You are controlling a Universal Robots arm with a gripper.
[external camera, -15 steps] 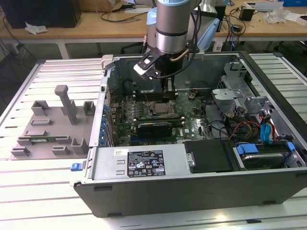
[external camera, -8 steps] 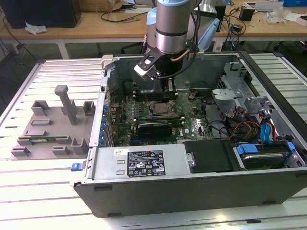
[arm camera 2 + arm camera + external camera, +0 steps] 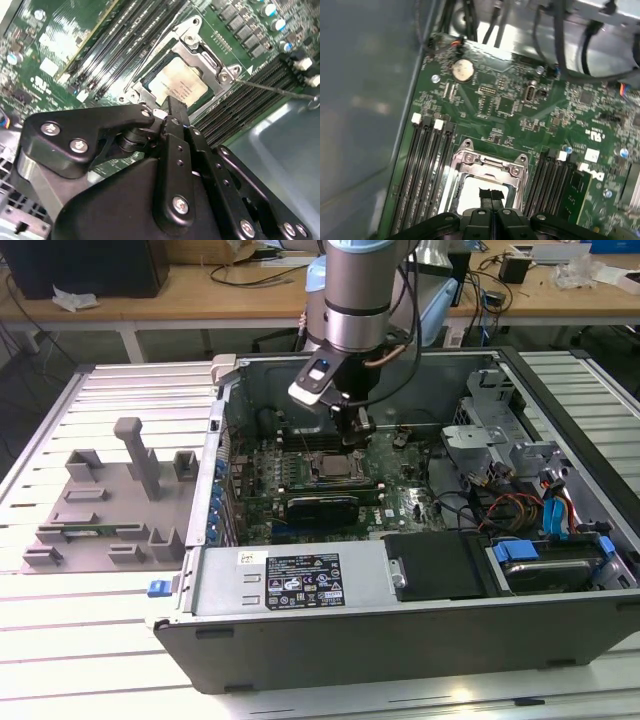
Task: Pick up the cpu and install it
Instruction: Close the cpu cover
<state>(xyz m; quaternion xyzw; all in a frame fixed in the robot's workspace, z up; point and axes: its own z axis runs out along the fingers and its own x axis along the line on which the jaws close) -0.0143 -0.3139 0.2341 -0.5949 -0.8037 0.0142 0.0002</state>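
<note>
Slatted metal table, workbenches behind. Open computer case lies on it with the motherboard facing up. Grey fixture tray sits beside the case on the exterior view's left. Arm reaches down into the case, gripper over the socket. cpu lies flat inside the socket's metal frame, silver top up, memory slots on either side. Thin metal lever runs out from one socket corner across the slots. Gripper fingers are pressed together with nothing pinched. In both wrist views the tips sit over one edge of the cpu; can't tell if they touch it.
</note>
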